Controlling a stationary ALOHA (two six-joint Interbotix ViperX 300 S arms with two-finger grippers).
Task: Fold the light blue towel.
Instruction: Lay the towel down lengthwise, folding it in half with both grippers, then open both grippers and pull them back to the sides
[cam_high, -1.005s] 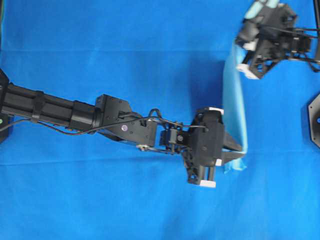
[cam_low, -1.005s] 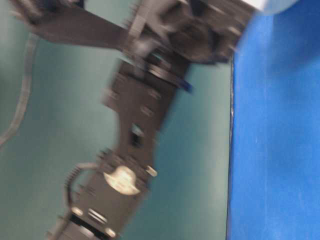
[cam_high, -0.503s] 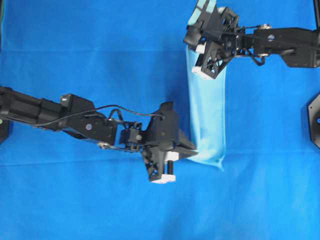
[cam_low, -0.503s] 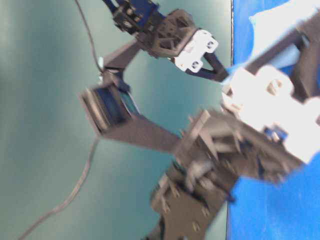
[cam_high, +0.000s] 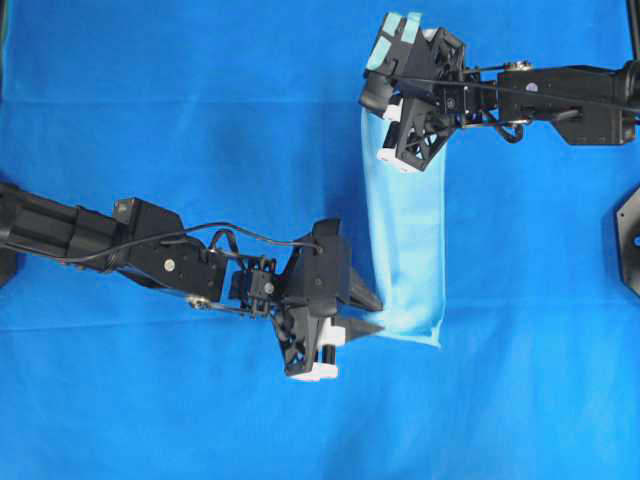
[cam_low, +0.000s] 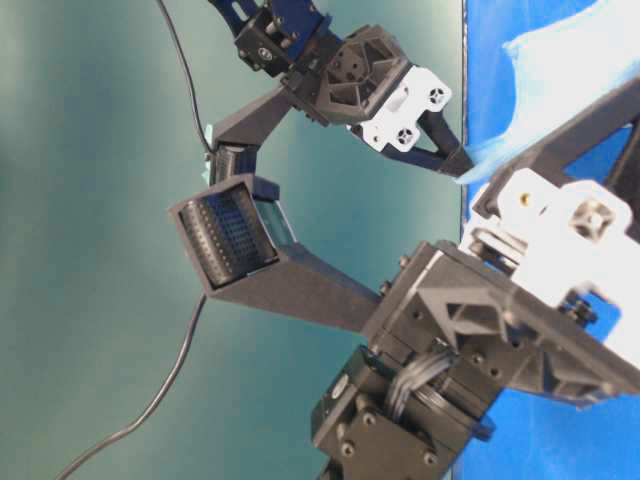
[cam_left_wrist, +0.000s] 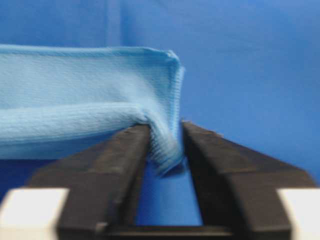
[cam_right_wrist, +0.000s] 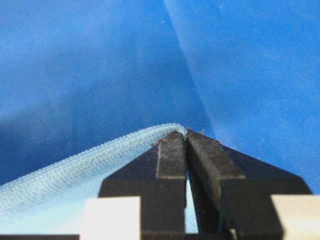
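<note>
The light blue towel lies folded into a long narrow strip on the blue table cover, running from the top of the overhead view down past the middle. My left gripper sits at the strip's lower left corner. Its jaws stand slightly apart in the left wrist view, where the gripper has the towel corner hanging loose between its fingers. My right gripper is at the strip's upper end, partly covering the cloth. Seen from its wrist, the right gripper is shut on the towel hem.
The deep blue table cover spreads under everything. A black mount sits at the right edge. From table level both arms crowd the view in front of a teal backdrop, with the towel at top right.
Both arms carried the towel leftward and lowered it into a flat folded strip. The left jaws have parted from the corner that they held; the right jaws stay closed on the hem.
</note>
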